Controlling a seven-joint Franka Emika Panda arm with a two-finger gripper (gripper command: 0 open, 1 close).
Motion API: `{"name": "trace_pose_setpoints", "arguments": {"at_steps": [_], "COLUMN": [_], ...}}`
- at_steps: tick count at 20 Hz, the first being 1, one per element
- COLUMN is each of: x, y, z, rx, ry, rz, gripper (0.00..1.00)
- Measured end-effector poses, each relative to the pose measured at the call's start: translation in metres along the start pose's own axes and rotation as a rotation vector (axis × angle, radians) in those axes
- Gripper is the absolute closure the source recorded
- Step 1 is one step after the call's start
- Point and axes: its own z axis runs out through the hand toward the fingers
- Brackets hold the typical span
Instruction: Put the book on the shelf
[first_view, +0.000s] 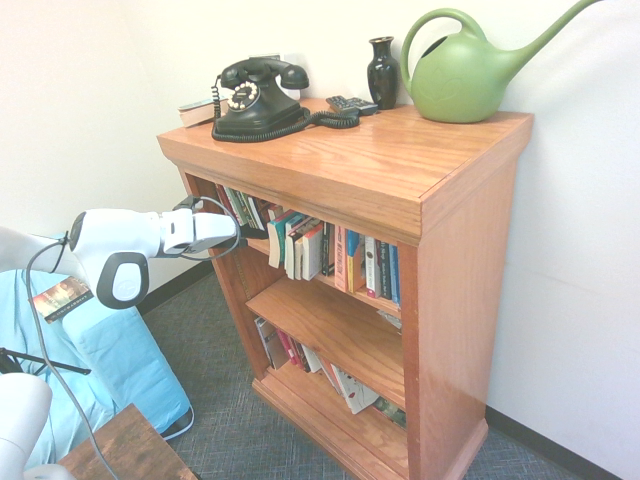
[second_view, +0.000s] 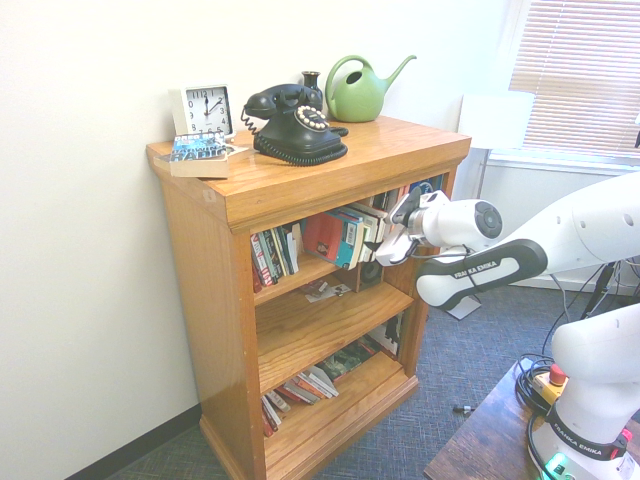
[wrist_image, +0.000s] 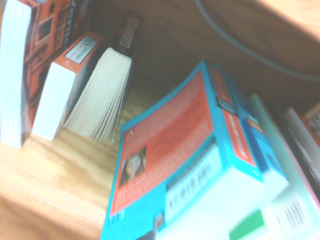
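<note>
Book (wrist_image: 190, 165) sits on the top inner tier of the shelf (first_view: 400, 170), leaning against the row of vols beside it w/ its lower end out toward the tier's front edge; gripper (second_view: 392, 243) is just in front of that tier, fingers spread and empty, apart from the book (log agrees on wide open; the ext views are small here, so the gap itself is hard to read). Judgement: placement looks done and the step in hand is the retreat; to do it well, pull straight back out along the approach line, keep fingers wide so no pad drags the cover, stay under the thick top board and clear of neighbouring spines; the book is tilted rather than upright, so any nudge could tip it flat or slide it off the front lip; if tidy standing is wanted, a soft push on its outer face w/ fingers together might square it, but that risks toppling the row. Looks: wrist view shows turquoise paperback, back cover w/ orange-red text panel, small author portrait near one corner, white blurb block below; turquoise spine w/ orange-red panel and pale lettering, blurred, not legible; pale page edges; fairly thick, cover flat, no visible creases; front cover not seen here.
</note>
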Motion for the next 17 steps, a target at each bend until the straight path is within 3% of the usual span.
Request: {"name": "trace_pose_setpoints", "arguments": {"at_steps": [9,17], "x": [0.028,0.030], "y": [0.014,0.014], "z": [-0.052,-0.074], "rx": [-0.117,-0.132], "ry": [-0.181,-0.276], "rz": [0.087,0.158], "gripper": [0.00,0.00]}}
